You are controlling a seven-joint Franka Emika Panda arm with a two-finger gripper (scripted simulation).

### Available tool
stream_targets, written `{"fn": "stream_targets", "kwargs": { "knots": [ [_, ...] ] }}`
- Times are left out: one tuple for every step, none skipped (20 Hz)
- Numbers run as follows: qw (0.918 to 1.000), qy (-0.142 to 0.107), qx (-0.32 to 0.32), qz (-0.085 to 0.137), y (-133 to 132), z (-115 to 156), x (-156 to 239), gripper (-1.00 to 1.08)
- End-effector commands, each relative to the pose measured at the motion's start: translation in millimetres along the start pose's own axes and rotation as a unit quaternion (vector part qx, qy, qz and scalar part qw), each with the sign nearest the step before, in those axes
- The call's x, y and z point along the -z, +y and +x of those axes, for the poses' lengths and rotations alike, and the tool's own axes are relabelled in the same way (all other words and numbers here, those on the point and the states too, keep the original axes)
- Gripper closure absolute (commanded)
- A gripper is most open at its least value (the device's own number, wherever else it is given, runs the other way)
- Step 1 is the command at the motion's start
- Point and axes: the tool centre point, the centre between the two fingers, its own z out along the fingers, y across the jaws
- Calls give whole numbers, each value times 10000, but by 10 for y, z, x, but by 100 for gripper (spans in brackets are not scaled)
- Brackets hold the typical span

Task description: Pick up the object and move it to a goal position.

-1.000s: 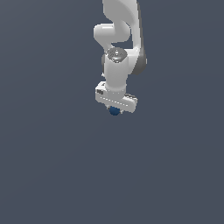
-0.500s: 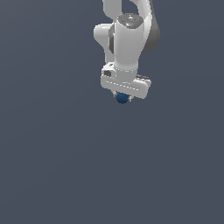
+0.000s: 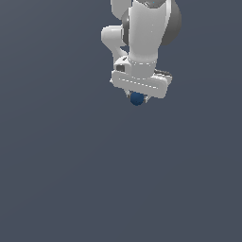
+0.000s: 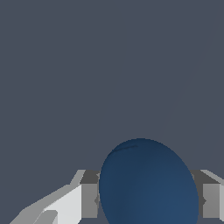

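Note:
The object, a small dark blue ball (image 3: 137, 99), hangs just under the white gripper (image 3: 137, 98) near the top of the exterior view, right of its middle. The gripper is shut on the ball, which peeks out below the white hand. In the wrist view the ball (image 4: 148, 183) fills the space between the two grey fingers (image 4: 89, 194), one on each side, with both touching it. The white arm rises above the hand and runs out of the exterior view's top edge.
A plain dark grey surface (image 3: 94, 179) spreads beneath the arm in both views. No other object, container or edge shows.
The arm has carried the held ball toward the exterior view's right and slightly upward over the last second. The hand looks larger now. The grip on the ball is unchanged.

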Motion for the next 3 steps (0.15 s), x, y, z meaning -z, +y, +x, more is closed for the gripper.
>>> {"fn": "stream_targets", "kwargs": {
  "knots": [
    [10000, -3, -1, 2, -11, 1, 25, 108],
    [10000, -3, -1, 2, -11, 4, 21, 108],
    [10000, -3, -1, 2, -11, 6, 19, 108]
  ]
}}
